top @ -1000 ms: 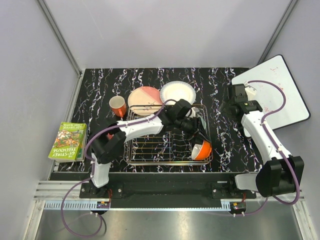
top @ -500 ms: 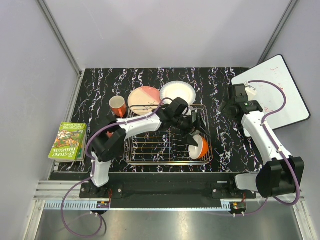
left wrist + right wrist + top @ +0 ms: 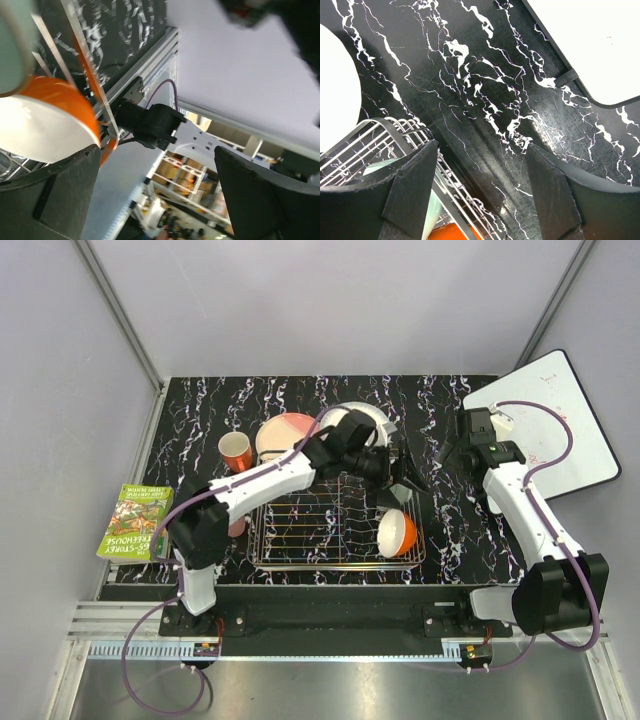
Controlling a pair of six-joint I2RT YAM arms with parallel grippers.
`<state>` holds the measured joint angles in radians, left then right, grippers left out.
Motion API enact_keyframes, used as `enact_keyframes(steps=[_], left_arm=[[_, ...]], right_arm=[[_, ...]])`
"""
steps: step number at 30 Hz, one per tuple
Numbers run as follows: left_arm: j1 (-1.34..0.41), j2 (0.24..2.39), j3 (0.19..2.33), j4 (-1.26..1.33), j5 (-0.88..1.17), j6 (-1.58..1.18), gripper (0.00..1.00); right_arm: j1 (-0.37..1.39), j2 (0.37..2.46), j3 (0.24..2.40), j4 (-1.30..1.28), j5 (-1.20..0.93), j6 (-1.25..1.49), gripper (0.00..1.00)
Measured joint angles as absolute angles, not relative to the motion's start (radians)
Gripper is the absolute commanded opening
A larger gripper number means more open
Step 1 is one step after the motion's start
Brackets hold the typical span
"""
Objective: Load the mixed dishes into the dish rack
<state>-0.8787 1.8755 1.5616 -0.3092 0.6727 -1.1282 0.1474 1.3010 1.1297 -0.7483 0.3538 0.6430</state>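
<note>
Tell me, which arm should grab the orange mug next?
Probably the left. The orange mug stands left of the dish rack, on that arm's side, and the left claw is open and empty. The right claw, beyond the rack's right side, would have to reach across the whole rack.

Even bright light; left wrist view motion-blurred, tilted.

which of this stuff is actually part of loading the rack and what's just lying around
Part of the job:
- dish rack
- orange bowl, already in the rack
- pale green bowl, beside the orange one
- orange mug
- pink-and-peach plate
- white plate

Just lying about:
- green book, left of the rack
- whiteboard, far right
</note>
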Motion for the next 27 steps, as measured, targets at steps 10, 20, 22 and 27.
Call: enact_keyframes(steps=[10, 20, 22, 27], left_arm=[[-0.687, 1.8, 1.935, -0.643, 0.562, -0.564, 0.99], [-0.469, 1.755, 2.196, -1.085, 0.134, 0.075, 0.99], [-0.466, 1.715, 2.114, -1.112, 0.089, 0.125, 0.99], [-0.387, 1.603, 1.934, -1.161, 0.071, 0.187, 0.99]], right_arm=[[0.144, 1.443, 1.25, -0.668, 0.265, 0.678, 0.81], [0.113, 2.019, 1.769, -0.476, -0.083, 0.67, 0.76], [0.101, 2.114, 1.839, -0.465, -0.155, 0.67, 0.75], [0.07, 2.266, 1.917, -0.461, -0.265, 0.658, 0.73]])
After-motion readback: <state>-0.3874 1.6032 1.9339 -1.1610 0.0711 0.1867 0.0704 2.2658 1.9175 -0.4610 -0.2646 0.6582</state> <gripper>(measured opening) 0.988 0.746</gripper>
